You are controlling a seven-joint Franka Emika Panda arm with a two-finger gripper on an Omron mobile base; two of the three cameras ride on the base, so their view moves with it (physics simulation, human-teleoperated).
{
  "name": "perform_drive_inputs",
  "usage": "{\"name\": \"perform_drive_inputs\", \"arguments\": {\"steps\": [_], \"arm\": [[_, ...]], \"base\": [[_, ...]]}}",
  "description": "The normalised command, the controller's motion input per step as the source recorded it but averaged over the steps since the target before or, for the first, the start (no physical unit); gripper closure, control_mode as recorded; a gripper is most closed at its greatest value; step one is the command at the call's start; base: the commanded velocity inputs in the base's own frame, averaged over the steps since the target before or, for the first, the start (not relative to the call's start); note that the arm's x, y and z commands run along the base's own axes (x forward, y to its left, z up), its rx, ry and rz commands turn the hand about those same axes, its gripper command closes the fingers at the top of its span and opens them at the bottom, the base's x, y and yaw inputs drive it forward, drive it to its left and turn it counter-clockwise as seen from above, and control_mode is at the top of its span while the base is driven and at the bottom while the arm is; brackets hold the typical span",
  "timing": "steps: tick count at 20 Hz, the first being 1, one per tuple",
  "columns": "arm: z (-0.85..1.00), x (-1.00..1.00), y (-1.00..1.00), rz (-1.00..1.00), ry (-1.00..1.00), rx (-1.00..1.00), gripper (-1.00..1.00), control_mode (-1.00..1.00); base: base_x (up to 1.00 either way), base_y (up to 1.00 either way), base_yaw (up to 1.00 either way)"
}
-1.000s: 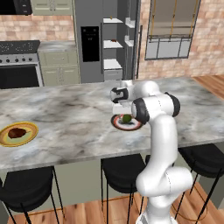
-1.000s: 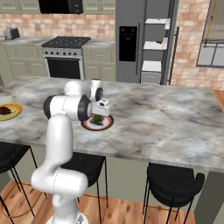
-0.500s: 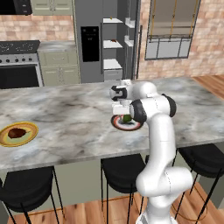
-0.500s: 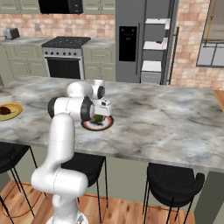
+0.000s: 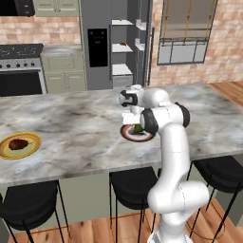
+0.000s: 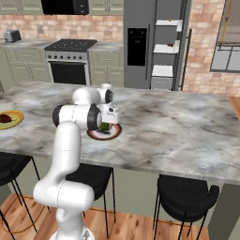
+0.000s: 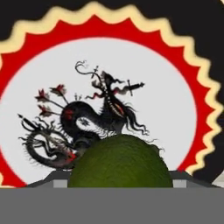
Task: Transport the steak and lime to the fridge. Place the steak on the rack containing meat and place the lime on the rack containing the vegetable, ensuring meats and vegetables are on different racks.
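The lime (image 5: 138, 128) (image 6: 104, 127) lies on a red-rimmed dark plate (image 5: 137, 139) (image 6: 105, 138) mid-counter. My gripper (image 5: 130, 118) (image 6: 108, 121) points down right over it. In the hand view the lime (image 7: 120, 164) bulges up at the bottom centre, very close, between my fingertips, which are spread wide. The steak (image 5: 19, 144) (image 6: 4, 118) rests on a yellow-rimmed plate (image 5: 7, 152) at the counter's far left. The fridge (image 5: 97, 42) (image 6: 138, 42) stands behind the counter, one door open on white shelves (image 5: 122, 47).
A black oven (image 5: 21, 80) (image 6: 69, 70) stands left of the fridge among pale green cabinets. Dark stools (image 5: 130, 182) (image 6: 185, 192) line the counter's near side. A window (image 5: 182, 33) sits in the brick wall at right.
The hand has sunk slightly toward the lime on the plate. The lime, the plates and the steak have not moved.
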Motion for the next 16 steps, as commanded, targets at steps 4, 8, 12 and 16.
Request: {"name": "perform_drive_inputs", "arguments": {"steps": [4,8,12,16], "arm": [[0.87,-0.1,0.0,0.0,-0.14,0.0,1.0,-1.0],[0.79,-0.28,0.0,0.0,-0.33,-0.01,1.0,-1.0],[0.71,-0.54,0.03,0.0,-0.46,-0.03,1.0,-1.0],[0.76,-0.9,0.0,0.0,-0.42,0.0,1.0,-1.0]], "base": [[0.0,0.0,0.0],[0.0,0.0,0.0],[0.0,0.0,0.0],[0.0,0.0,0.0]]}}
